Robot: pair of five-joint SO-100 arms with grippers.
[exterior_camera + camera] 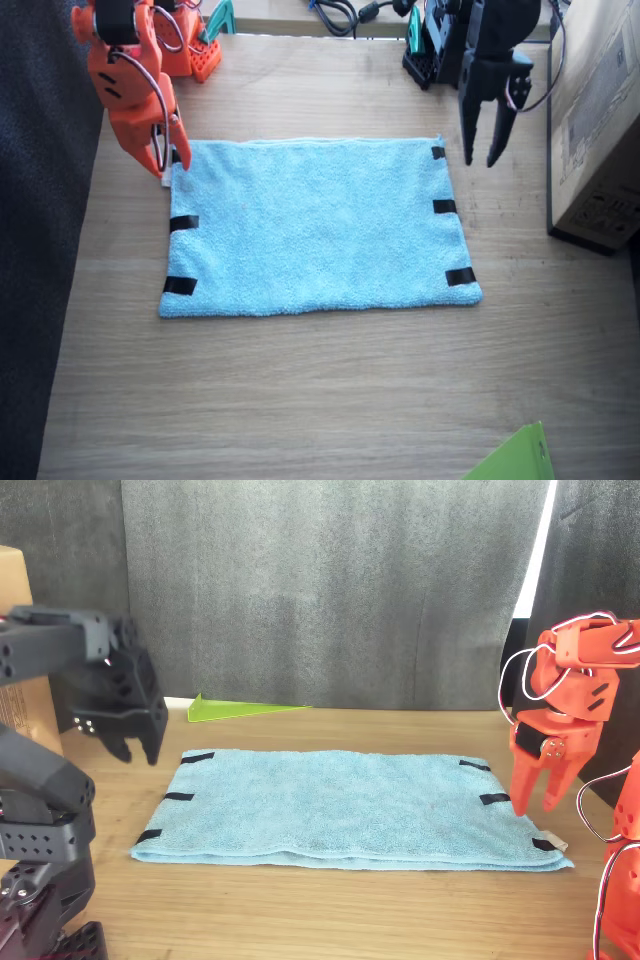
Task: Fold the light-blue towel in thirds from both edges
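Both grippers' jaws slightly parted, empty — light-blue towel (315,227) flat

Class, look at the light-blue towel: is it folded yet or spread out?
Spread out. The light-blue towel lies flat on the table, black tape strips showing at both short sides, neither side turned in.

Right arm (125,75): orange moulded plastic throughout, blocky servo housings, thin white and red cables looped outside the links above the jaws. Right gripper (541,798): two tapered orange fingers. Left arm (70,685): matte black, angular segments, rows of small screw holes. Left gripper (485,150): two pointed black fingers; pale wiring just above jaws.
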